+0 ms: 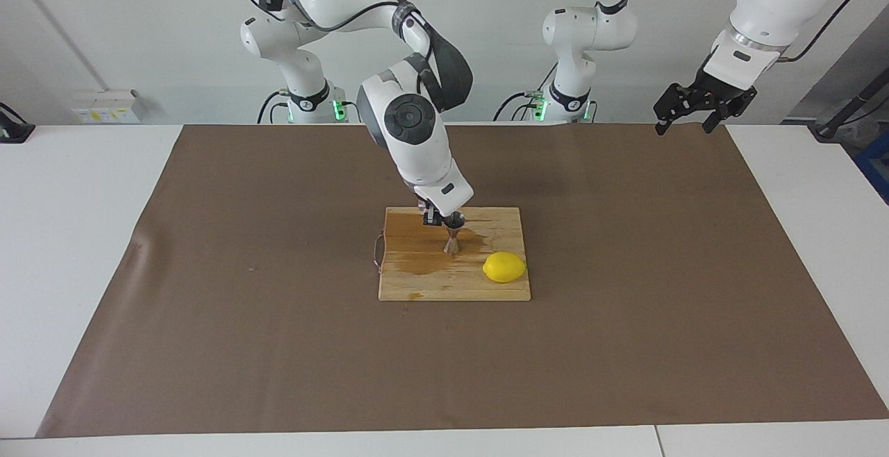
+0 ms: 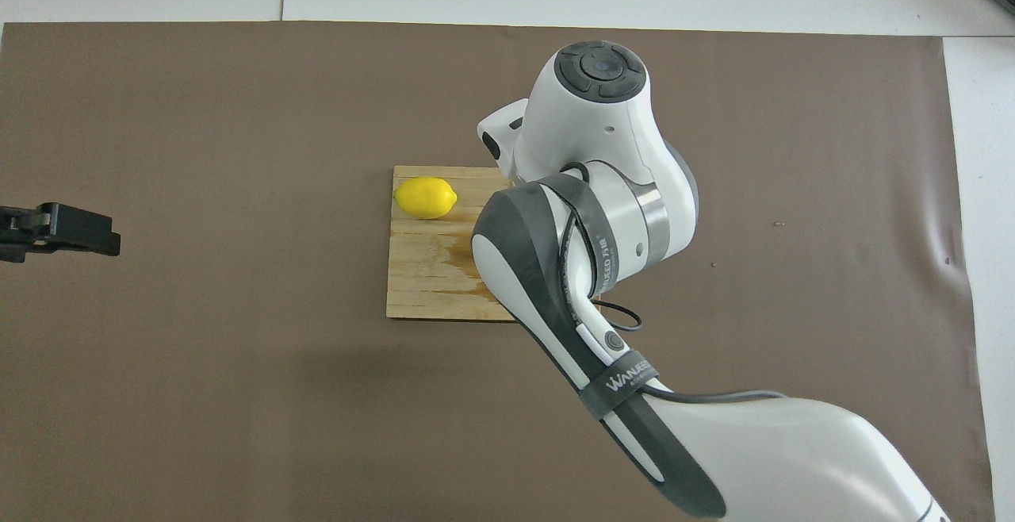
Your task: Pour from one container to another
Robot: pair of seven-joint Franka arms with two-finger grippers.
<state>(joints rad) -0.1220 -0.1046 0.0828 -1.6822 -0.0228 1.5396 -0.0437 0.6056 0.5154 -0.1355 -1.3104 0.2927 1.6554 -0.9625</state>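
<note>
Steel jigger (image 1: 452, 240) stands upright on the wet-stained wooden cutting board (image 1: 417, 283) at the middle of the brown mat (image 1: 278, 346) covering the surface, with the right tool (image 1: 444, 219) clenched directly over its top; whether it holds the little glass cup I cannot tell. Beside the jigger, toward the left arm's end of the board, lies a lemon (image 1: 504, 267). Up in the air over the mat's corner at the left arm's end, the left tool (image 1: 701, 106) waits with its fingers spread, nothing in them.
</note>
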